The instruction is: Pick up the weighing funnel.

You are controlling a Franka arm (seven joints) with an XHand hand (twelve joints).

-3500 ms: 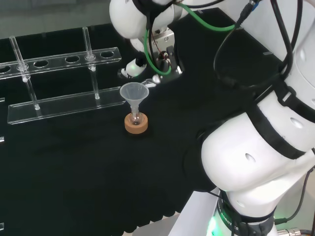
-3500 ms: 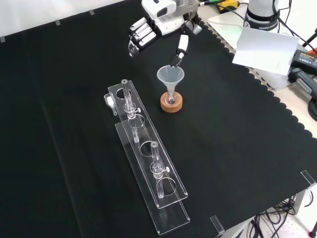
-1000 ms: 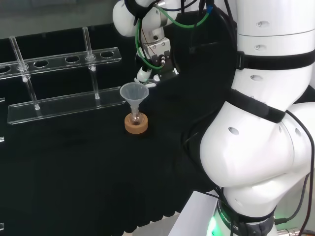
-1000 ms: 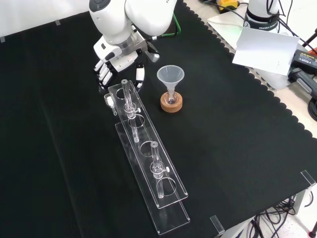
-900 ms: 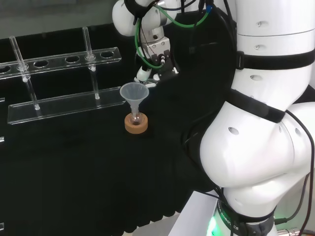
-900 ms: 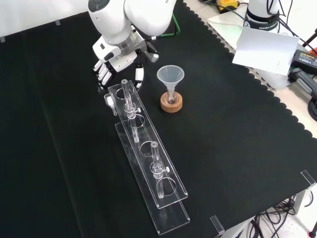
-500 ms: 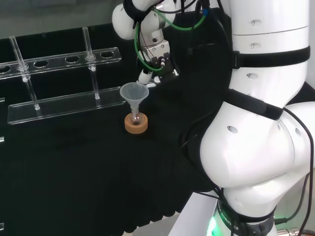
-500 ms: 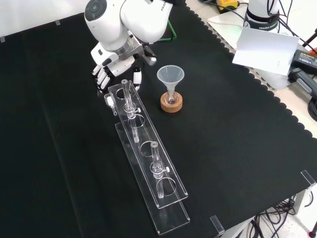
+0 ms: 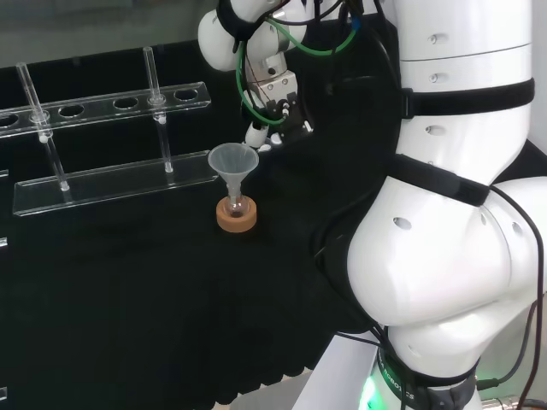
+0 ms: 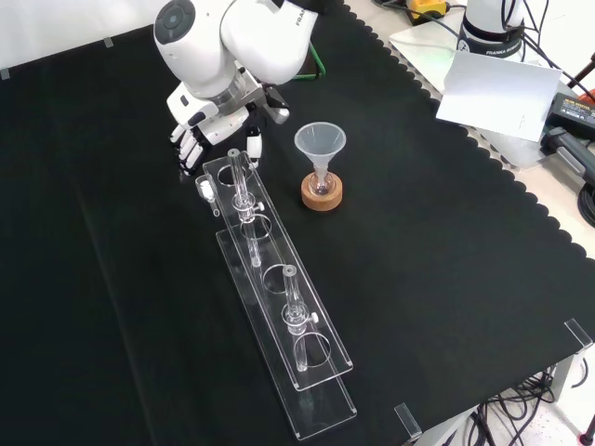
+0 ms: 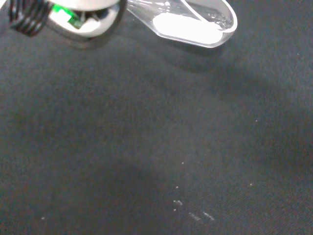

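Beside the far end of the rack (image 10: 265,243) in the front view, the weighing funnel (image 10: 203,186) is seen lying on the cloth (image 10: 418,279), its long axis judged crosswise to the palm, and just beyond it the hand (image 10: 212,119) is held empty, fingers and thumb parted.

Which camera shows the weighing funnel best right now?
Wrist view: the weighing funnel is close, with something white in its scoop. Head view gives at most a faint clear glint beside the robot hand; in the front view it is a small clear-white shape beside the far end of the rack.
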